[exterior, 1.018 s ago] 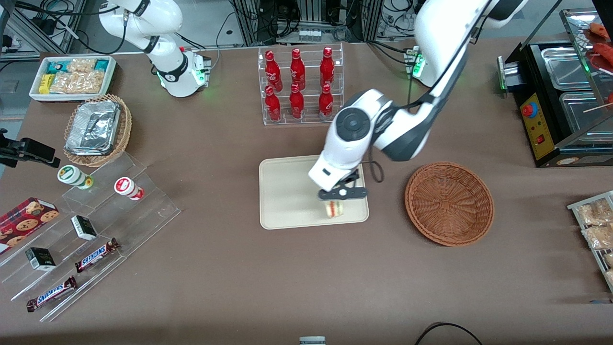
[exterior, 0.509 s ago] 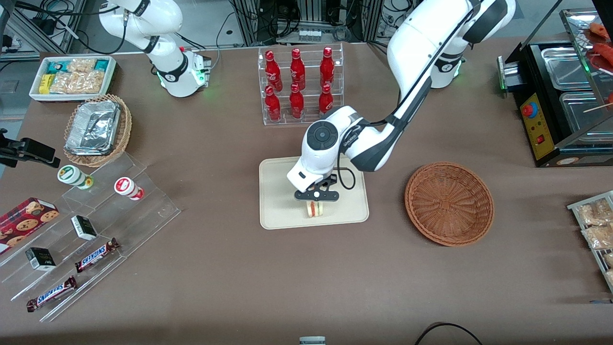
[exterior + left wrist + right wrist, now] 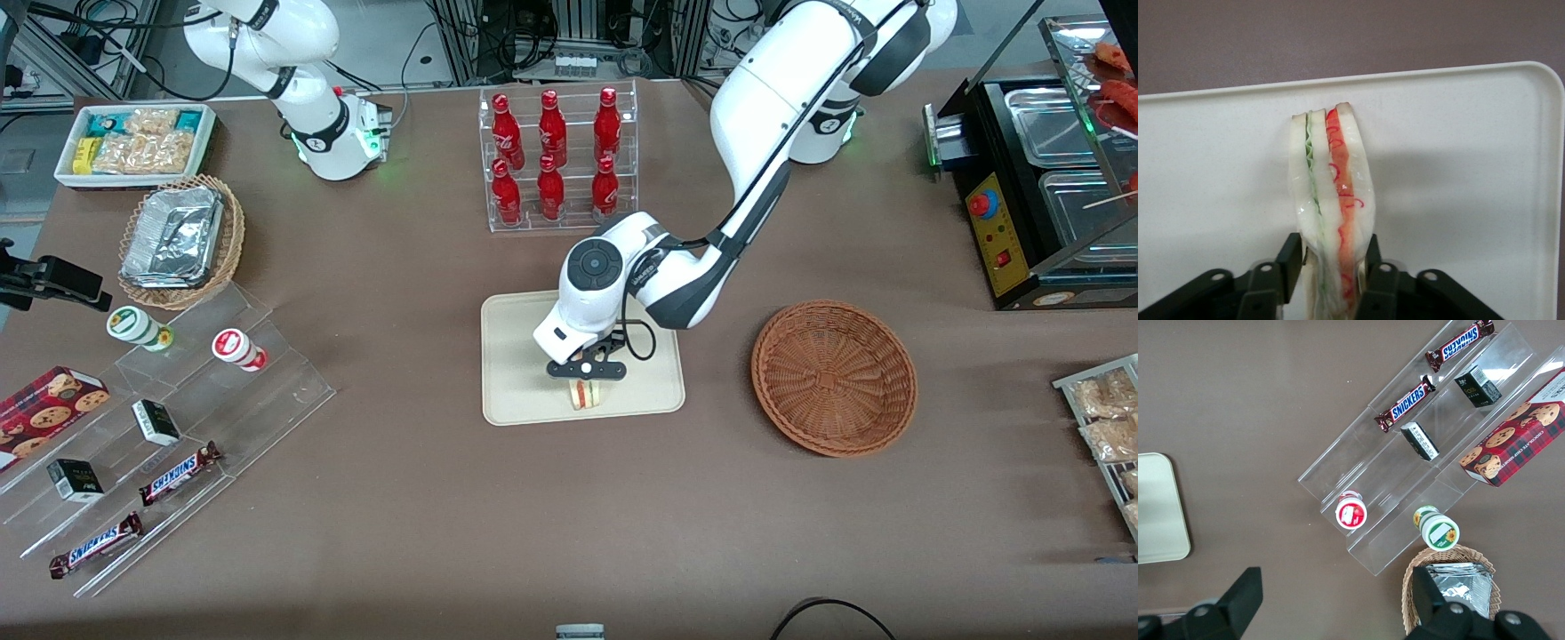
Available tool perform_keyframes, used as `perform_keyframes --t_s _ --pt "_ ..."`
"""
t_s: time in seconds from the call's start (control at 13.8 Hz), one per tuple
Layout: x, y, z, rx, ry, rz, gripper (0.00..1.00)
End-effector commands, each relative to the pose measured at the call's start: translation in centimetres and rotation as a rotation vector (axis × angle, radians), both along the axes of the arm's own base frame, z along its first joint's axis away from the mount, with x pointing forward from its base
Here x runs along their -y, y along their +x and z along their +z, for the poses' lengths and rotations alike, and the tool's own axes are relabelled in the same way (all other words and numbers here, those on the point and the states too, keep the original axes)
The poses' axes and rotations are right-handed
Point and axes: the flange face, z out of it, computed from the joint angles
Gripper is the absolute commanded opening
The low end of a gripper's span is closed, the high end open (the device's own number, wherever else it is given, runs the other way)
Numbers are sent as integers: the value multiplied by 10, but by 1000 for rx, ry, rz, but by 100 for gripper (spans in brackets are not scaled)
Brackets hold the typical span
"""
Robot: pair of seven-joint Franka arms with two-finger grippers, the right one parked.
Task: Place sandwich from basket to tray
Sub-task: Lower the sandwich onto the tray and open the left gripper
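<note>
Since the sandwich is meant to end on the tray, it is held upright on its edge over the tray's nearer part, its lower edge at or just above the cream surface; contact cannot be told. It is clamped at its upper end by the gripper, one black finger pressed against each outer bread face, so that the soft wedge is squeezed slightly and bows in the wrist view. Pale bread slices, a green ruffled layer and a red-orange layer are seen along its edge under glossy clear wrap. The tray is smooth plastic, flat, with rounded corners and a low raised rim, judged a stable seat for release. Toward the working arm's end, the basket, round, shallow and of reddish-brown woven wicker, is left empty.
</note>
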Motion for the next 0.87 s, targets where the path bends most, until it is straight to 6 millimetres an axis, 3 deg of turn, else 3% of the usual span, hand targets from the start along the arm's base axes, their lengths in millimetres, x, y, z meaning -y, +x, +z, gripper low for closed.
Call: perform_keyframes --t_s 0.0,0.15,0.36,0.51,0.8 --pt "5 -1 15 20 21 8 100" --pt "4 -2 46 28 21 14 100" --pt "-7 -6 116 46 51 24 100" --pt "-32 -1 168 59 75 104 100" --pt "-120 28 254 81 110 267 100"
